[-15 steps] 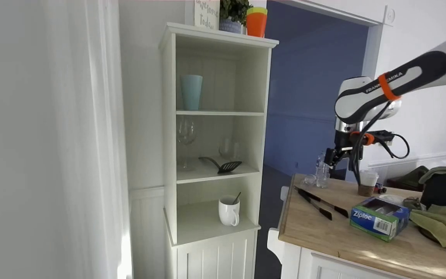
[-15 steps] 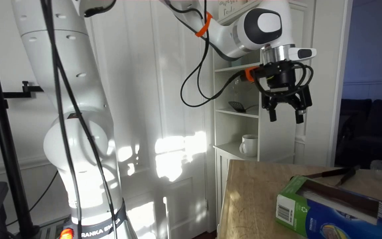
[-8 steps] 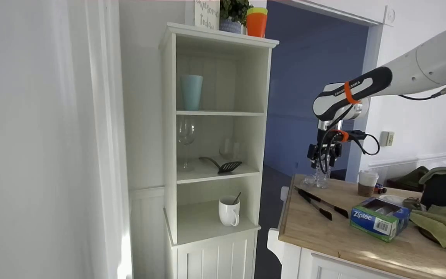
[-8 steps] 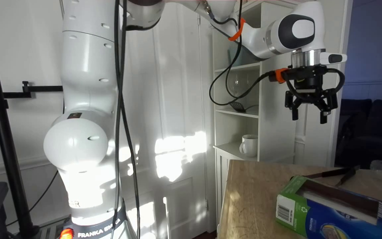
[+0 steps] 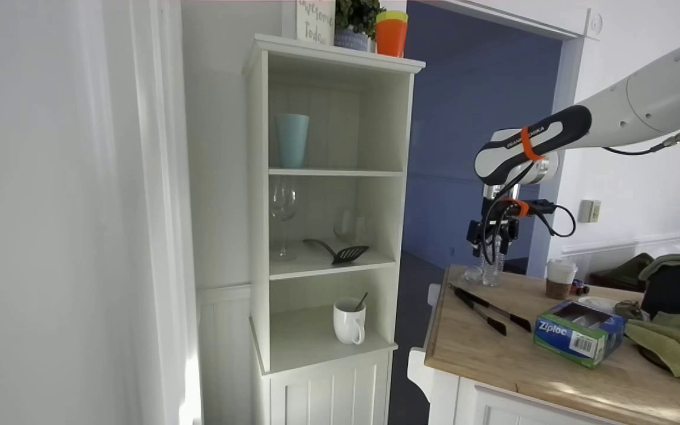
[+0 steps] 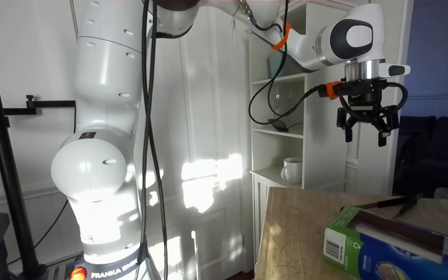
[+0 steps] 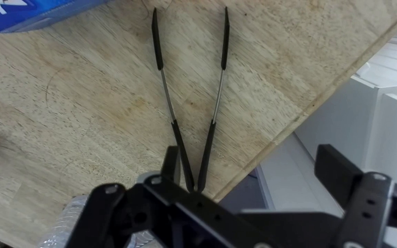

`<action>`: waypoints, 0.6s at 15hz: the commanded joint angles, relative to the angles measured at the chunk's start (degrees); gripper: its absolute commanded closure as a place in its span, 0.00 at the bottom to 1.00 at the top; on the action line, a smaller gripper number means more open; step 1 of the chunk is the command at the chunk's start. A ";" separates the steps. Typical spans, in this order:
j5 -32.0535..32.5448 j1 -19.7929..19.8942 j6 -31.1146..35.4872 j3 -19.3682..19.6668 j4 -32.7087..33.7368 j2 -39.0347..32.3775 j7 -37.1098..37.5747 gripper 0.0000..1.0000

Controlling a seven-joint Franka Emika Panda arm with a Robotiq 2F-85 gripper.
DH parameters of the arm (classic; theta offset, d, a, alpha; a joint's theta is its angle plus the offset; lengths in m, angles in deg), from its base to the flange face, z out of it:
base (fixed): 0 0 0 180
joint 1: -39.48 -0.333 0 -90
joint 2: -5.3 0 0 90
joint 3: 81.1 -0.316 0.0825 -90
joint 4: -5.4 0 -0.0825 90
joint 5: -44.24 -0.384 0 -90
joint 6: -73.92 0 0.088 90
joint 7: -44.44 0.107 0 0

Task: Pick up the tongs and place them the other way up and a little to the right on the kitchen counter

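hanging spread wide, the gripper [image 6: 365,140] ends a "franka emika" arm [image 5: 605,112]; near the tongs [image 7: 208,148], a box [image 5: 571,339] is labelled "ziploc".

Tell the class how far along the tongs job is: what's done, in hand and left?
Done: apparently just positioning; the open fingers hang above the wooden counter. In hand: nothing; no object is held between them. Left, most likely: grasping the tongs, turning them over and setting them a little to the right, since they lie on the counter ungrasped, arms spread.
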 commanded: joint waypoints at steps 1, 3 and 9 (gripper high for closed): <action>-1.36 0.15 -0.07 0.17 3.75 -3.54 -0.06 0.00; -1.77 0.31 -0.12 0.07 7.76 -7.73 0.55 0.00; -3.64 1.04 9.01 -0.62 15.54 -20.14 3.50 0.00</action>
